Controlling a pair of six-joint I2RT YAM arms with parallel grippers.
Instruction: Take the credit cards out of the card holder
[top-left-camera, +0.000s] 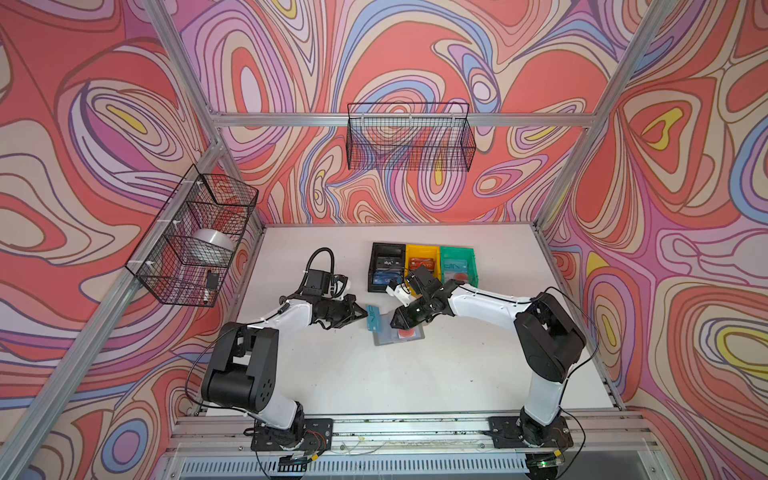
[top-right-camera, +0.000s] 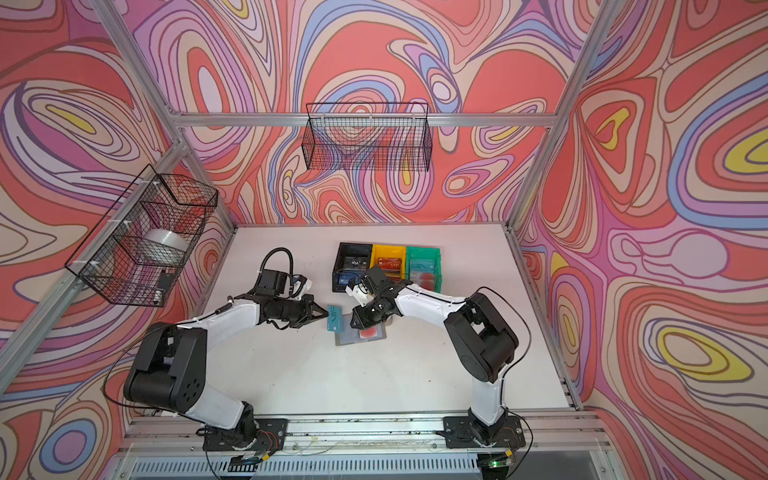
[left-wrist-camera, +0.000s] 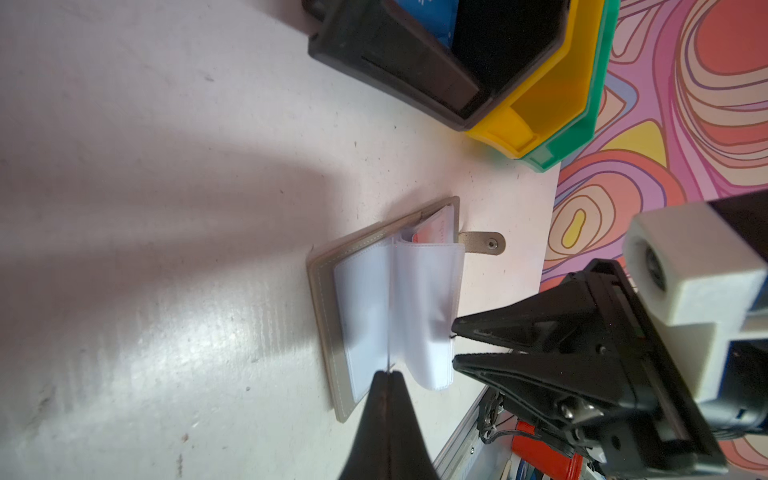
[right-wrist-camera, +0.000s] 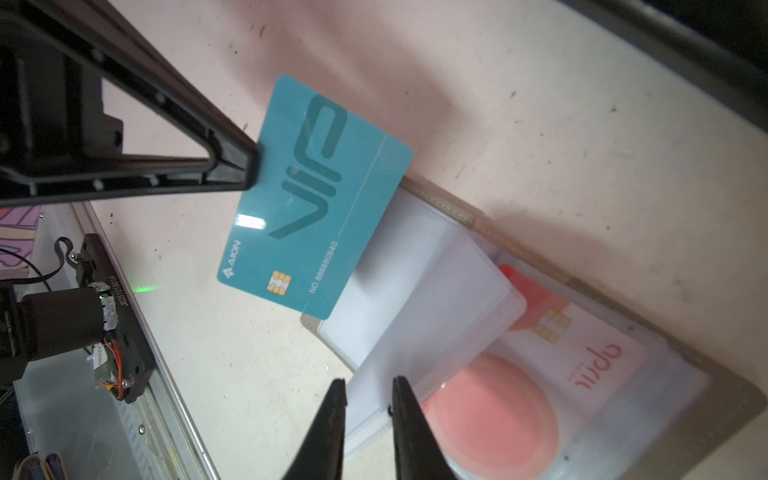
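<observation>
beside holder (top-left-camera: 388, 340), left gripper (top-left-camera: 366, 318) pinching card (right-wrist-camera: 316, 195)

Three bins stand in a touching row near the desk's (top-left-camera: 374, 374) back edge, about midway along it: black bin (top-left-camera: 372, 266) nearest the left edge, yellow bin (top-left-camera: 422, 248) in the middle, green bin (top-left-camera: 457, 250) nearest the right edge. A wire basket (top-left-camera: 409, 137) hangs above the back edge. Another basket (top-left-camera: 183, 249), by the left edge, holds a silver roll (top-left-camera: 212, 244).
</observation>
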